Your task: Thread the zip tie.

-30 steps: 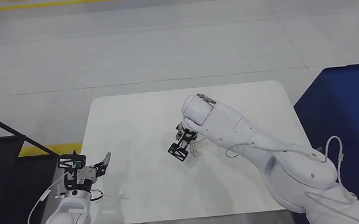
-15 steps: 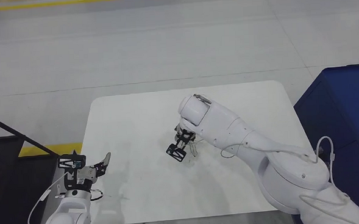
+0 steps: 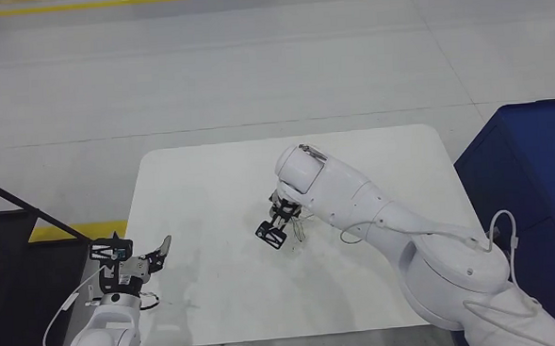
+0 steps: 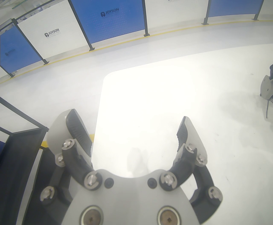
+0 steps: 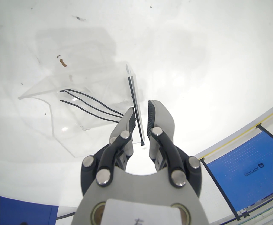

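Observation:
A clear acrylic fixture [image 5: 64, 89] lies on the white table [image 3: 203, 186], with three black zip ties [image 5: 89, 104] running across it. One more black zip tie [image 5: 134, 100] lies along the edge of an upright clear panel. My right gripper [image 5: 140, 106] straddles that panel and tie, its jaws narrowly open with a small gap on one side. In the top view the right gripper [image 3: 273, 233] sits low over mid-table. My left gripper [image 4: 128, 116] stands open and empty, and the top view places the left gripper [image 3: 136, 265] at the table's front left corner.
A blue cabinet [image 3: 533, 178] stands beside the table's right edge. Small specks and a brown crumb [image 5: 63, 62] lie on the table past the fixture. The right gripper [image 4: 266, 89] appears far off in the left wrist view.
My right gripper has shifted slightly left over the fixture. The left arm has not moved.

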Motion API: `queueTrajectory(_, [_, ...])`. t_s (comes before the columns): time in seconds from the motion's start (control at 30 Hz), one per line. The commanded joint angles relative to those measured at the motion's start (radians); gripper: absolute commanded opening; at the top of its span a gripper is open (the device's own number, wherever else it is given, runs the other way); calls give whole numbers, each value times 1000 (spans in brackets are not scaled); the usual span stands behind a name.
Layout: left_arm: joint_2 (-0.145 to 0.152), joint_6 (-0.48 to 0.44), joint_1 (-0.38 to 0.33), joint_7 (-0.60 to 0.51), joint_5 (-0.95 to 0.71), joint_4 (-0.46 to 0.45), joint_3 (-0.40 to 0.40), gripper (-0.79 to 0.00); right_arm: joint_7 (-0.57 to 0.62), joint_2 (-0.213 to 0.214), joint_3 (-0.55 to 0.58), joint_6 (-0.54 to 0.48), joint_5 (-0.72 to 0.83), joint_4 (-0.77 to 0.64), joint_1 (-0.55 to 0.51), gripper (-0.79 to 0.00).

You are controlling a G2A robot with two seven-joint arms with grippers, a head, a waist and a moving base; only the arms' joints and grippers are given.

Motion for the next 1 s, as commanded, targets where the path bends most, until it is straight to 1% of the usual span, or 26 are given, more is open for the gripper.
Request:
queueTrajectory(0.0, [0, 0, 0, 0, 0, 0, 0, 0, 2, 2, 0, 0, -1, 0, -2, -646])
queueTrajectory(0.23, [0, 0, 0, 0, 0, 0, 0, 0, 10, 3, 0, 0, 0, 7, -4, -640])
queueTrajectory(0.53, [0, 0, 0, 0, 0, 0, 0, 0, 33, -4, 0, 0, 28, 17, -1, -656])
queueTrajectory(0.77, [0, 0, 0, 0, 0, 0, 0, 0, 49, -4, 1, 0, 45, 12, 3, -628])
queueTrajectory(0.97, [0, 0, 0, 0, 0, 0, 0, 0, 66, 2, 7, 5, 59, -4, 3, -634])
